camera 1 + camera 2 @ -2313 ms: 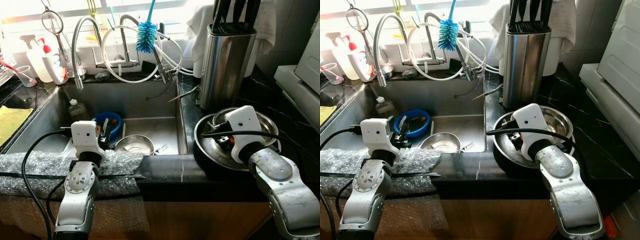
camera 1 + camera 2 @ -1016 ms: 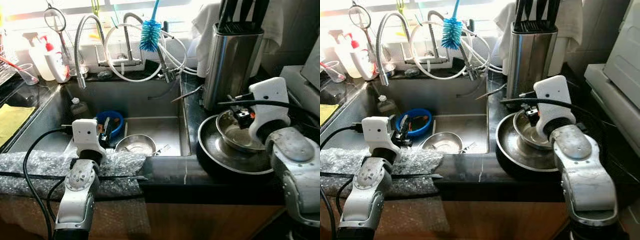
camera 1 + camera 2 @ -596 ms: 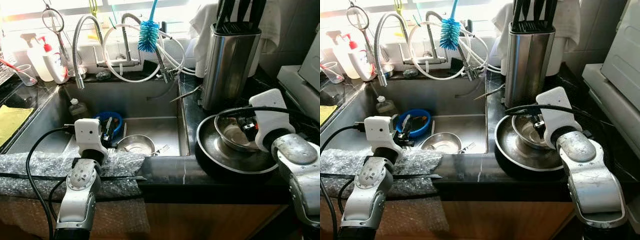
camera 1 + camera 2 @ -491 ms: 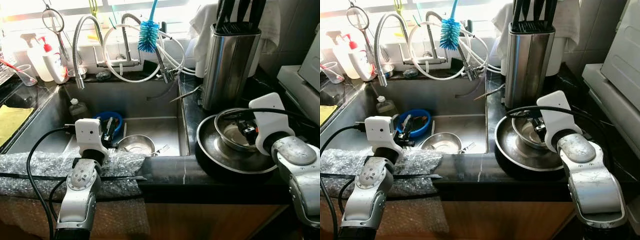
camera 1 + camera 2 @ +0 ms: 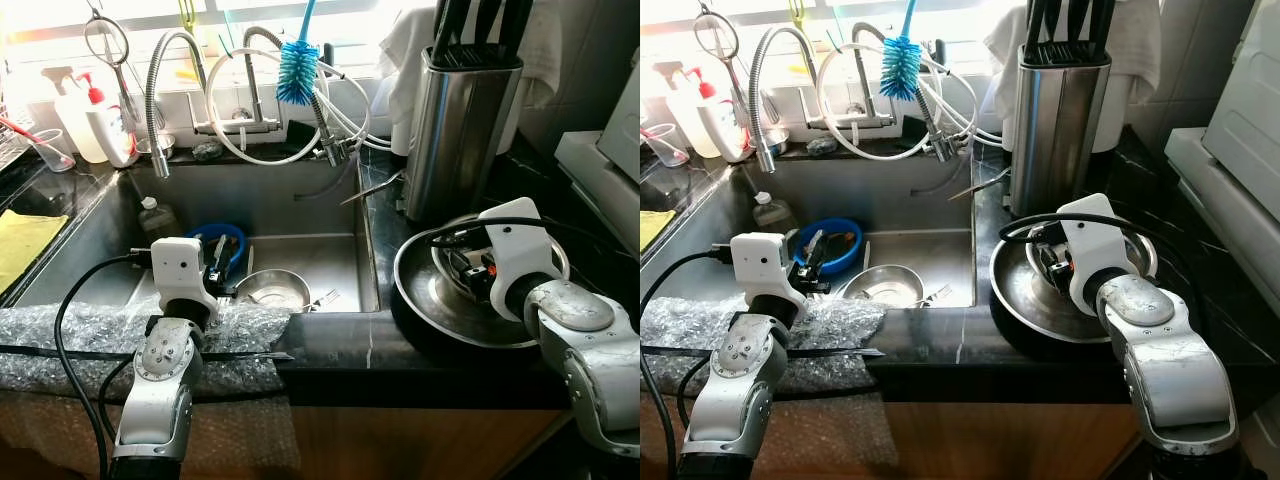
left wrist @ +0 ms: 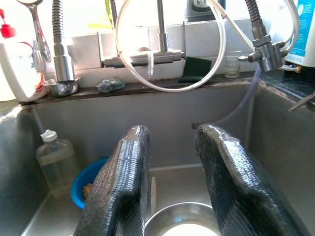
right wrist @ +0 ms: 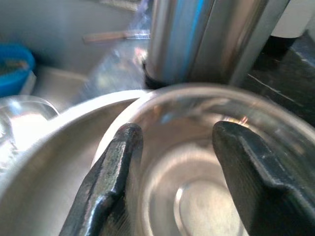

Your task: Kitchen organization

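Steel bowl (image 7: 206,196): shiny, blurred, nested in pan (image 5: 425,300) right of sink (image 5: 300,250); far rim visible.
Right gripper (image 7: 172,162): fingers spread across bowl's rim.
Left gripper (image 6: 170,182): parted, empty, over sink.

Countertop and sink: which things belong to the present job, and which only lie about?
In use: right tool, open over the small steel bowl; large steel bowl under it.
Lying about: knife block, blue brush, blue bowl, soap bottle, left tool.
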Controlling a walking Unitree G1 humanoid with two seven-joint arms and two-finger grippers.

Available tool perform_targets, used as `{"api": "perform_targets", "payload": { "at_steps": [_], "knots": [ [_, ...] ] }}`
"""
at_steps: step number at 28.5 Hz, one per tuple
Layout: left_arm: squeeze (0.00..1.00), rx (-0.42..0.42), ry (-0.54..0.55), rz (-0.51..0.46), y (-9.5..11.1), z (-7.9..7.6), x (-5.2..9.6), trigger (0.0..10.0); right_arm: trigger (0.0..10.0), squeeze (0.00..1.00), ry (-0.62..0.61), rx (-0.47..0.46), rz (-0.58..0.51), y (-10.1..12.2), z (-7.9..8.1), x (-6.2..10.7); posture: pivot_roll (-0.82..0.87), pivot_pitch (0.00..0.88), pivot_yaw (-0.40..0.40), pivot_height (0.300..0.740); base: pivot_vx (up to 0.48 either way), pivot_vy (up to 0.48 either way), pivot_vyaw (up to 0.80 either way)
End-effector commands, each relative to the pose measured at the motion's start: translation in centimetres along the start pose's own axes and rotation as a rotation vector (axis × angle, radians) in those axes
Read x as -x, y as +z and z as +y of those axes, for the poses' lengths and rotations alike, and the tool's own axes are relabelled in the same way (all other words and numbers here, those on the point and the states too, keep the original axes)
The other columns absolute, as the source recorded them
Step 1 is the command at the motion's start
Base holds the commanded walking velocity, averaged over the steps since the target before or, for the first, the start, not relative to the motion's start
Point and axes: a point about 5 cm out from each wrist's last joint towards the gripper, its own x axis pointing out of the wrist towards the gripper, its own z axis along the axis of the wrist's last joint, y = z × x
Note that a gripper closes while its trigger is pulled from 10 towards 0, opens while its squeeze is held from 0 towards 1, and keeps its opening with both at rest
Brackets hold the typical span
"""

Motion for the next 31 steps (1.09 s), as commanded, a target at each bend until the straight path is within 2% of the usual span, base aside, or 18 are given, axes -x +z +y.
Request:
{"api": "perform_targets", "payload": {
  "at_steps": [1,11,16,18,22,31],
  "knots": [
    [0.00,0.008,0.003,0.023,-0.3,0.1,-0.1,10.0,10.0,0.00,0.049,-0.029,-0.059,1.4,0.5,0.4,-0.14,0.000,0.081,0.740,0.000,0.000,0.00],
    [0.00,0.003,0.009,0.025,-0.2,0.3,-0.2,10.0,10.0,0.00,0.092,-0.081,-0.096,2.2,1.1,0.4,-0.14,0.000,0.081,0.740,0.000,0.000,0.00],
    [0.00,0.006,0.010,0.018,-0.1,0.3,-0.2,10.0,10.0,0.00,-0.018,-0.061,-0.137,2.8,-0.3,0.5,-0.14,0.000,0.081,0.740,0.000,0.000,0.00],
    [0.00,0.009,0.005,0.021,-0.1,0.2,-0.2,10.0,10.0,0.00,-0.088,-0.010,-0.100,2.4,-1.6,0.5,-0.14,0.000,0.084,0.740,0.000,0.000,0.00],
    [0.00,0.011,-0.002,0.026,-0.2,0.1,-0.2,10.0,10.0,0.00,-0.104,0.037,-0.048,1.7,-2.1,0.6,-0.14,0.000,0.085,0.740,0.000,0.000,0.00],
    [0.00,0.013,-0.013,0.034,-0.4,-0.1,-0.1,10.0,10.0,0.00,-0.039,0.052,0.045,-0.4,-0.9,0.2,-0.14,0.000,0.080,0.740,0.000,0.000,0.00]
  ]
}}
